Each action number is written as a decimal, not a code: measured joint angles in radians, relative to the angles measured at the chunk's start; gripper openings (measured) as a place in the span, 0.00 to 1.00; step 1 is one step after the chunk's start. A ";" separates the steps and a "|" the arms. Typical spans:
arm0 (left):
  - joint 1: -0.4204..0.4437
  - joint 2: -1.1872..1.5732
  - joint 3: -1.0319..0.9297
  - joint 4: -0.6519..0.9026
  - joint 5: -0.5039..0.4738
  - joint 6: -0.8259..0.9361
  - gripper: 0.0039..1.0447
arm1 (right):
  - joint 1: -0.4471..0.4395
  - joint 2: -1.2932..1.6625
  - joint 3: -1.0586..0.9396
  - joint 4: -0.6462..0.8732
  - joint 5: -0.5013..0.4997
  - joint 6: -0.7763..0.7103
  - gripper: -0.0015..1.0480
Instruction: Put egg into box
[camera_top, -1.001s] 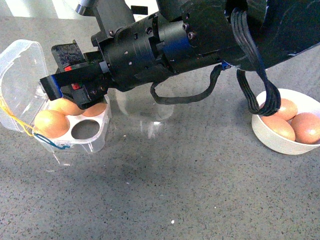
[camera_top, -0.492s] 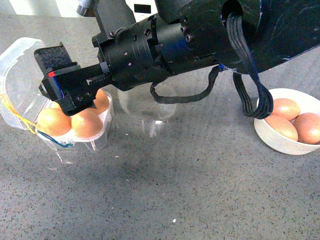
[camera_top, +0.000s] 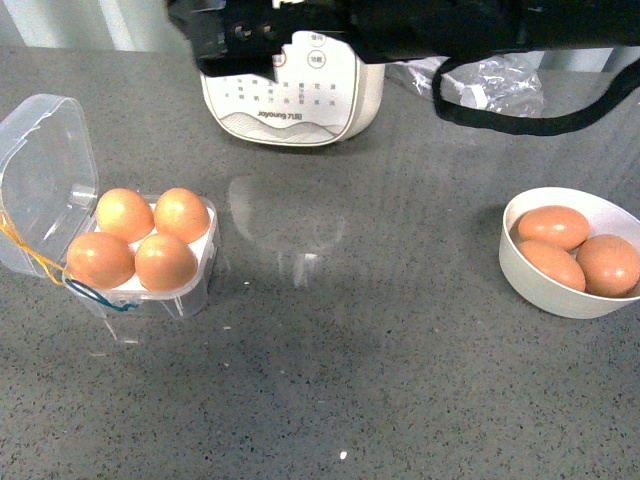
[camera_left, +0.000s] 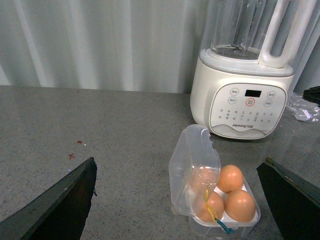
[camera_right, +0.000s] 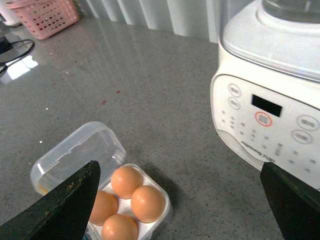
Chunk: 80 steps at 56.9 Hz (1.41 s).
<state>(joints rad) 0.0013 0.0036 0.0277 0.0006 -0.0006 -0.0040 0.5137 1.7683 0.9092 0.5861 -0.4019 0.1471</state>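
The clear plastic box (camera_top: 195, 290) stands at the left of the grey counter with its lid (camera_top: 45, 165) open to the left. Each of its four cells holds a brown egg. The egg (camera_top: 165, 262) lies in the near right cell. My right gripper (camera_right: 180, 165) is open and empty, high above the counter, with the box (camera_right: 160, 220) below its left finger. Its black arm (camera_top: 300, 25) runs along the top of the front view. My left gripper (camera_left: 178, 162) is open and empty, looking down on the box (camera_left: 250, 220).
A white bowl (camera_top: 530, 280) with three brown eggs sits at the right. A white blender base (camera_top: 295, 95) stands at the back, behind the box. Crumpled clear plastic (camera_top: 495, 80) lies at the back right. A pink basket (camera_right: 42, 15) stands far off.
My right gripper was low over the box. The near right cell went from empty to holding an egg, then the gripper rose up and back, away from the box.
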 joint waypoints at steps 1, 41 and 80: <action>0.000 0.000 0.000 0.000 0.000 0.000 0.94 | -0.002 0.000 -0.001 0.000 0.002 0.002 0.93; 0.000 0.000 0.000 0.000 -0.001 0.000 0.94 | -0.237 -0.422 -0.697 0.539 0.657 -0.148 0.03; 0.000 0.000 0.000 0.000 0.000 0.000 0.94 | -0.500 -1.038 -0.897 0.115 0.409 -0.147 0.03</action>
<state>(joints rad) 0.0013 0.0036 0.0277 0.0006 -0.0006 -0.0040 0.0139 0.7300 0.0124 0.7013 0.0071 -0.0002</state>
